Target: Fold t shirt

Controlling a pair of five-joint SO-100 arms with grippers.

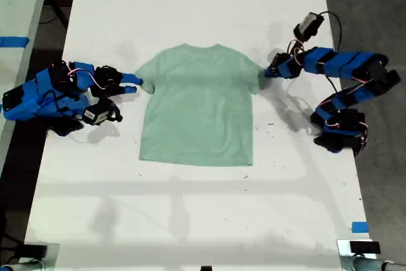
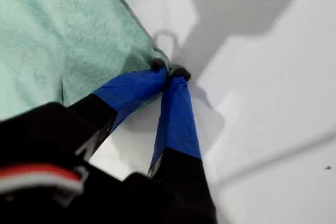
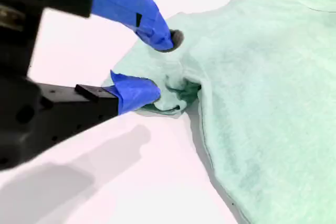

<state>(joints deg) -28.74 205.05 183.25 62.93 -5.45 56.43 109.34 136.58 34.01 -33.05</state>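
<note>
The pale mint-green t shirt [image 1: 196, 106] lies flat on the white table [image 1: 190, 214], neckline toward the top of the exterior view. My first gripper [image 1: 265, 74] is at the sleeve on the exterior view's right, shut on the sleeve tip [image 2: 169, 72], with the t shirt [image 2: 52, 35] spreading away from it. My second gripper [image 1: 141, 84] is at the sleeve on the exterior view's left. Its blue fingers are parted over a bunched fold of sleeve [image 3: 160, 66], and the rest of the t shirt [image 3: 273, 93] lies beyond them.
Both blue arms rest low on the table at the exterior view's left and right edges. Blue tape [image 1: 359, 226] marks the table at the exterior view's lower right. A second table with blue tape [image 1: 13, 41] stands at the exterior view's left, across a dark gap.
</note>
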